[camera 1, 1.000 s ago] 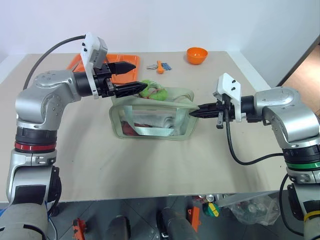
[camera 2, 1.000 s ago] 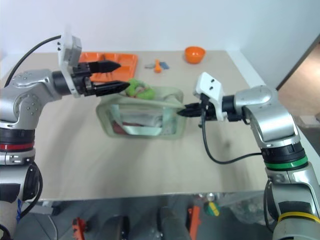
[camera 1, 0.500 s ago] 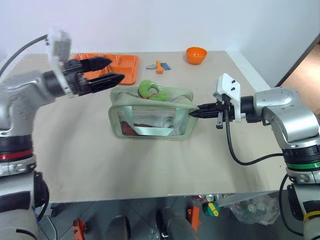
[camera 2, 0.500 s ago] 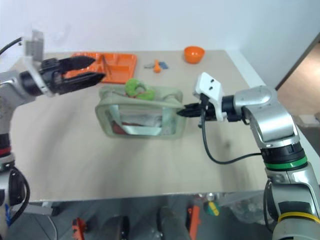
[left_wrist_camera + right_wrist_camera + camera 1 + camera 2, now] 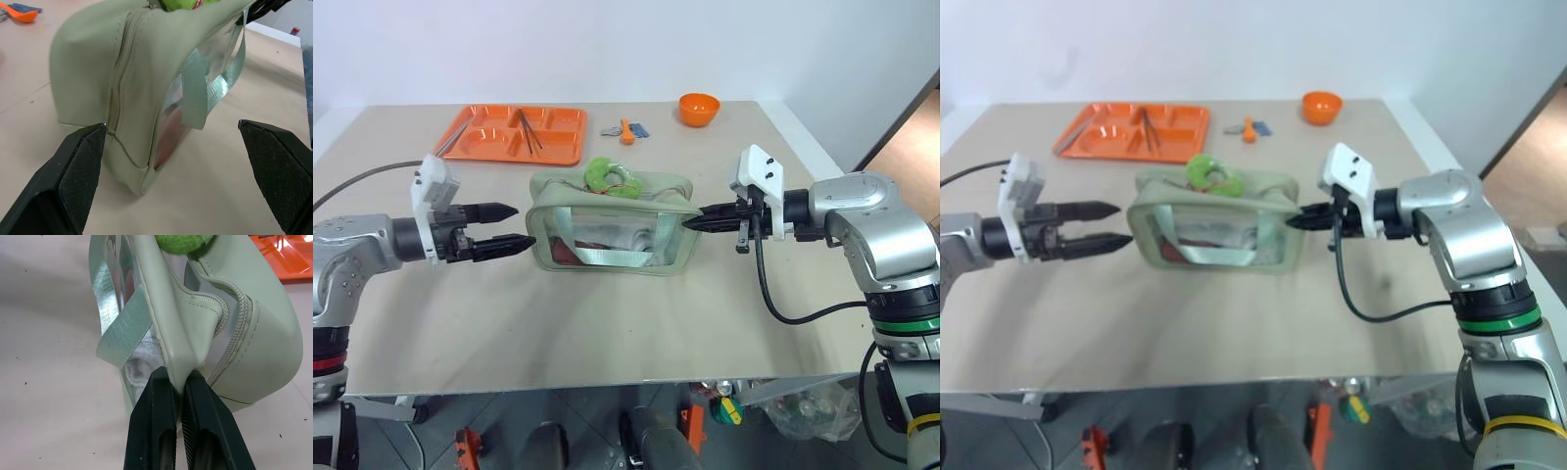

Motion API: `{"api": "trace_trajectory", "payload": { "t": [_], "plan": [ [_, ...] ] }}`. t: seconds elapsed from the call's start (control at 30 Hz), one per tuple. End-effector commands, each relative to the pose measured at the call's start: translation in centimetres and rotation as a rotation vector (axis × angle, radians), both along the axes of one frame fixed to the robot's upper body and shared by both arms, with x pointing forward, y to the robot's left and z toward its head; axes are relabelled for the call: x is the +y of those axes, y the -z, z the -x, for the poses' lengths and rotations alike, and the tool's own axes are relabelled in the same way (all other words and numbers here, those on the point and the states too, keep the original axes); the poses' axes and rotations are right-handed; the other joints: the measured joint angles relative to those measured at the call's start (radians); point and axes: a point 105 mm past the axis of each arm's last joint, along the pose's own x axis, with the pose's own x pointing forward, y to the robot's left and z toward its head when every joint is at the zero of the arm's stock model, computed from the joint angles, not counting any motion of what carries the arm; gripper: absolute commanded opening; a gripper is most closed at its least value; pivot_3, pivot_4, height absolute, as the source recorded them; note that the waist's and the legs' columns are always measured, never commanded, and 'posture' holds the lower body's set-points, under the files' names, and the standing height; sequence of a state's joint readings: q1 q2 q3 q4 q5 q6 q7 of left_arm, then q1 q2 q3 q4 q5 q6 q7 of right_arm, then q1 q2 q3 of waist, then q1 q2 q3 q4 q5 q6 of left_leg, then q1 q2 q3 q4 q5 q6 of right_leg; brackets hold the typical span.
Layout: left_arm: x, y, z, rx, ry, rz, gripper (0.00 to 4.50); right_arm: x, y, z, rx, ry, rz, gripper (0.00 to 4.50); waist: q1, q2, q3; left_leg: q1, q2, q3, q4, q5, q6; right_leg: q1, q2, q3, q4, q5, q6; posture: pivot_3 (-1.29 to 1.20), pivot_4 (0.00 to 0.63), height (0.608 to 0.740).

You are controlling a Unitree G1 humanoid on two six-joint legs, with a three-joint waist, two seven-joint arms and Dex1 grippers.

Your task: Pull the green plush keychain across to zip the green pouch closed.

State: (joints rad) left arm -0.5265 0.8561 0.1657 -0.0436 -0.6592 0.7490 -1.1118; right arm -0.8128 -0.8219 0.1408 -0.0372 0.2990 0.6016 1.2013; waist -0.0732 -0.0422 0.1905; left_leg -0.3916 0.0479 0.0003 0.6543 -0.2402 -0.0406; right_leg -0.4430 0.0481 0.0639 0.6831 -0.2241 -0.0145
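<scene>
Pouch (image 5: 612,223) — boxy sage fabric, clear window

2 head views look down at the table (image 5: 607,323); both wrist views closely face the pouch (image 5: 146,73).

The pouch (image 5: 612,223) sits mid-frame on the table (image 5: 607,323), the keychain (image 5: 604,173) on its top. A tray (image 5: 514,134) lies upper left, a bowl (image 5: 698,108) upper right, small utensils (image 5: 626,129) between them.
</scene>
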Motion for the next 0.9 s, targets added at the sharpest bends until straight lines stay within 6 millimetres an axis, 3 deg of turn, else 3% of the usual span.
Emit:
{"api": "trace_trajectory", "payload": {
  "t": [0.03, 0.1, 0.23, 0.4, 0.57, 0.83, 0.9],
  "plan": [
    [-0.4, -1.5, -0.5, -0.054, 0.001, 0.03, 4.46, 0.3, -1.9, 0.5, -0.064, -0.031, -0.013, 0.0, 0.0, 0.0, 0.0, 0.0, 0.0, 0.0, 0.0, 0.0, 0.0, 0.0, 0.0, 0.0, 0.0, 0.0, 0.0, 0.0, 0.15, 0.74],
    [-0.6, -1.3, -0.7, -0.052, 0.002, 0.031, 4.46, 0.2, -1.9, 0.6, -0.063, -0.031, -0.012, 0.0, 0.0, 0.0, 0.0, 0.0, 0.0, 0.0, 0.0, 0.0, 0.0, 0.0, 0.0, 0.0, 0.0, 0.0, 0.0, 0.0, 0.15, 0.74],
    [-0.8, -1.3, -1.4, -0.063, -0.027, 0.048, 3.44, 0.2, -1.9, 0.6, -0.062, -0.028, -0.011, 0.0, 0.0, 0.0, 0.0, 0.0, 0.0, 0.0, 0.0, 0.0, 0.0, 0.0, 0.0, 0.001, 0.0, 0.0, 0.0, 0.0, 0.15, 0.74],
    [-1.2, -1.7, -1.2, -0.05, -0.009, 0.106, 1.56, 0.1, -1.9, 0.6, -0.062, -0.024, -0.011, 0.0, 0.0, 0.0, 0.0, 0.0, 0.0, 0.0, 0.0, 0.0, 0.0, 0.0, 0.0, 0.001, 0.0, 0.0, 0.0, 0.0, 0.15, 0.74],
    [-1.3, -1.5, -1.1, -0.031, -0.012, 0.117, 0.03, 0.1, -1.9, 0.6, -0.063, -0.023, -0.012, 0.0, 0.0, 0.0, 0.0, 0.0, 0.0, 0.0, 0.0, 0.0, 0.0, 0.0, 0.0, 0.001, 0.0, 0.0, 0.0, 0.0, 0.15, 0.74],
    [-2.0, 0.6, -1.1, -0.001, -0.073, 0.142, 0.03, -0.2, -1.5, 0.5, -0.031, 0.004, -0.026, 0.0, 0.002, 0.0, 0.0, 0.0, 0.0, 0.0, 0.0, 0.0, 0.0, 0.001, -0.001, 0.002, 0.0, 0.0, 0.0, 0.0, 0.15, 0.74],
    [-2.2, 0.7, -1.0, -0.001, -0.072, 0.147, 0.0, -0.4, -1.7, 0.7, -0.021, 0.002, -0.036, 0.79, 0.003, 0.0, 0.0, 0.0, -0.001, 0.0, 0.0, 0.0, 0.0, 0.001, -0.001, 0.001, 0.0, 0.0, 0.001, 0.0, 0.15, 0.74]
  ]
}}
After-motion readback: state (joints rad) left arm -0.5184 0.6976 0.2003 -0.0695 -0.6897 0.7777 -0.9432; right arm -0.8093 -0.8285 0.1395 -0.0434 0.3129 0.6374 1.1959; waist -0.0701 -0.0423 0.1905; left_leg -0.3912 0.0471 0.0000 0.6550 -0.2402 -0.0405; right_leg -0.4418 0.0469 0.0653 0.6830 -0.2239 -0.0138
